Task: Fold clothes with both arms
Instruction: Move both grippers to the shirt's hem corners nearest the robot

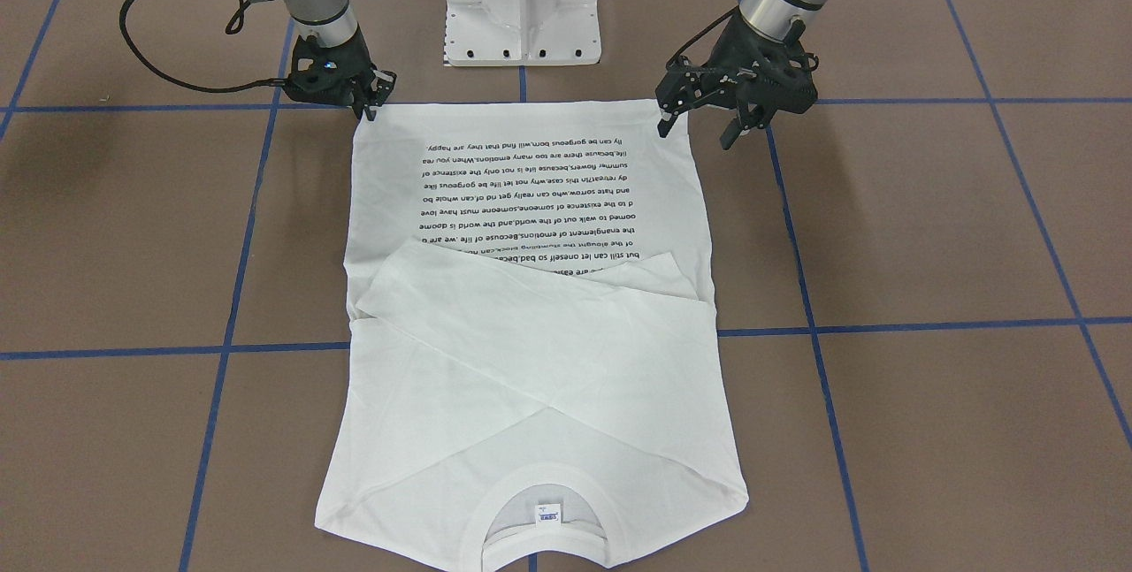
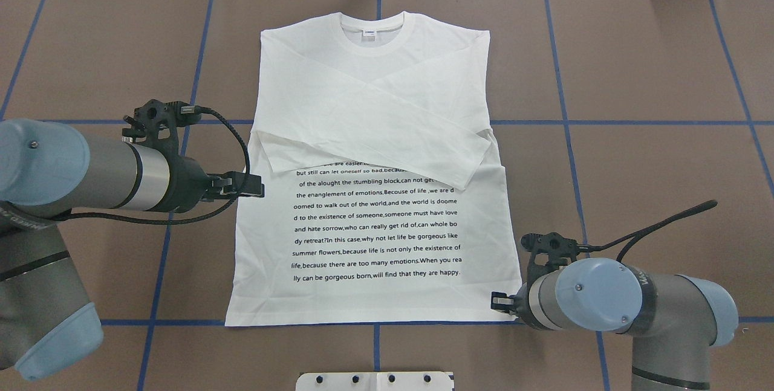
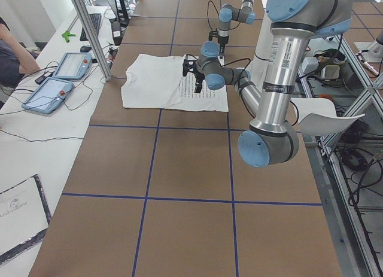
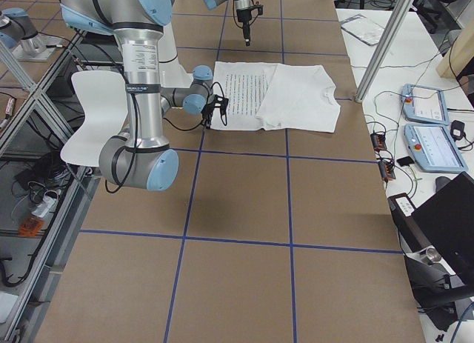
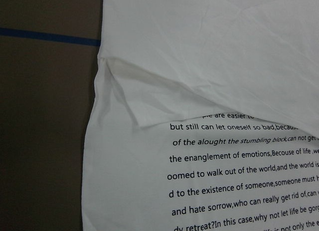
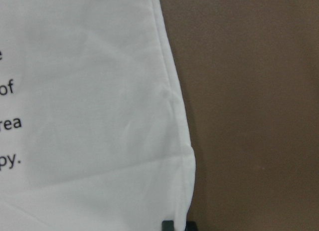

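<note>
T-shirt (image 2: 375, 222) is laid flat on table (image 2: 635, 137), print up, collar at the far side, hem toward the robot; sleeves (image 2: 387, 131) are already crossed over the chest, so a hem-to-collar fold is judged next; right gripper (image 1: 376, 99) is set low at the hem's right corner, tips just at the cloth edge in its wrist view, gap looks narrow, a pinch can't be confirmed; left gripper (image 1: 697, 132) is held wide apart and raised over the shirt's left edge near the sleeve cuff (image 5: 129, 99), nothing gripped, likely to be brought to the left hem corner so both corners get lifted together.
</note>
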`<act>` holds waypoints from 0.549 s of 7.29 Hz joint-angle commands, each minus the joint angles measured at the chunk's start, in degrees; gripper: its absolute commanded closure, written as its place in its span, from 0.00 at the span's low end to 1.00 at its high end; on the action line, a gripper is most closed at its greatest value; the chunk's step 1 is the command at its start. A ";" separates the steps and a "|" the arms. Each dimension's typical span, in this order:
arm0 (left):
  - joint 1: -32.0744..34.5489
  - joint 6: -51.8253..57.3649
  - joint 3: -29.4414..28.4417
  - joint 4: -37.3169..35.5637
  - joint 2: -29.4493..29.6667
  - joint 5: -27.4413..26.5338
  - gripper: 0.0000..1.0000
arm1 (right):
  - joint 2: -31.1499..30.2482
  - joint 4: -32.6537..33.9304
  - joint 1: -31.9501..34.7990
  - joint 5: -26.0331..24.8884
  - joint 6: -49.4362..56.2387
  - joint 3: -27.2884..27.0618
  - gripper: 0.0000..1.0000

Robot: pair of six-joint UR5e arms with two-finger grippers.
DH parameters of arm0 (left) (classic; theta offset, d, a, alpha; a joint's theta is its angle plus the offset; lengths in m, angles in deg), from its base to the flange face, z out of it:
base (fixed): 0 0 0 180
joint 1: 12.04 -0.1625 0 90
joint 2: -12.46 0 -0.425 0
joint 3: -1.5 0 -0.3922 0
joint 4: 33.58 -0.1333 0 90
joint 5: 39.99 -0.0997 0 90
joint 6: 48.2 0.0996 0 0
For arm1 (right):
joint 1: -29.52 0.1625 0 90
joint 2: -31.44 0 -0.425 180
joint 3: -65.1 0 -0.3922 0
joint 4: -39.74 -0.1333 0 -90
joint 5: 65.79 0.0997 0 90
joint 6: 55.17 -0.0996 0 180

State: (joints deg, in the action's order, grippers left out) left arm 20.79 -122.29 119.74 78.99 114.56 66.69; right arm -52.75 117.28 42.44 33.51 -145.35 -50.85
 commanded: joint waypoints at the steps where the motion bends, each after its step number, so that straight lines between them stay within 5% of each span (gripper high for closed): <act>1: -0.05 0.00 -0.12 0.02 -0.06 -0.07 0.00 | 0.08 -0.01 0.08 0.37 0.00 -0.68 0.94; 4: -0.48 -0.17 -0.99 -0.68 -0.14 -0.07 0.00 | 0.43 -0.10 0.34 0.28 0.00 -2.26 1.00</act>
State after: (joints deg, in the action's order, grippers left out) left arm 20.57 -122.36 119.22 78.73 114.52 66.59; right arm -52.34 117.21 42.60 33.85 -145.35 -52.33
